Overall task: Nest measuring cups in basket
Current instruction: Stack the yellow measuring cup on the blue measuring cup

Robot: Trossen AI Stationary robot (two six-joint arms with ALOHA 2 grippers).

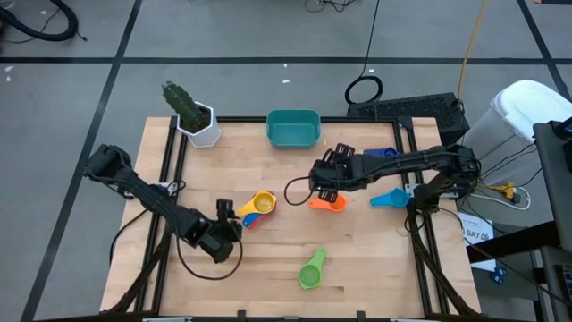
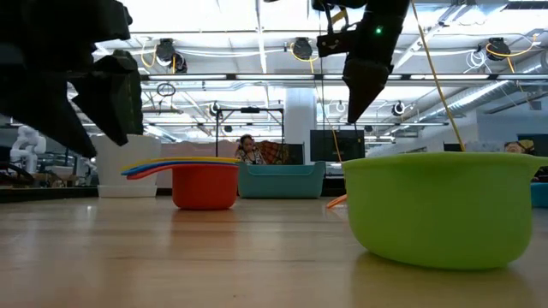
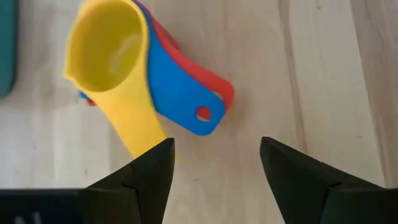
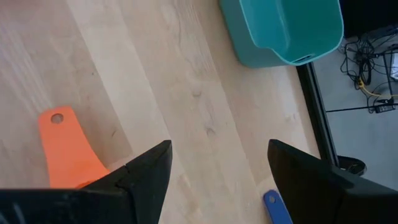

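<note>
A nested stack of small plastic measuring cups, yellow in blue in red (image 1: 259, 207), is seen near the middle of the wooden table (image 1: 357, 268), outside the teal plastic basket (image 1: 293, 129) at the far edge. The left claw (image 3: 214, 163) is parted just beside the stack, holding nothing. An orange plastic cup (image 1: 328, 202) lies under the wide, empty right claw (image 1: 323, 183); it is judged next to be gripped and nested. Green (image 1: 311, 270) and light blue (image 1: 388, 198) cups lie apart.
</note>
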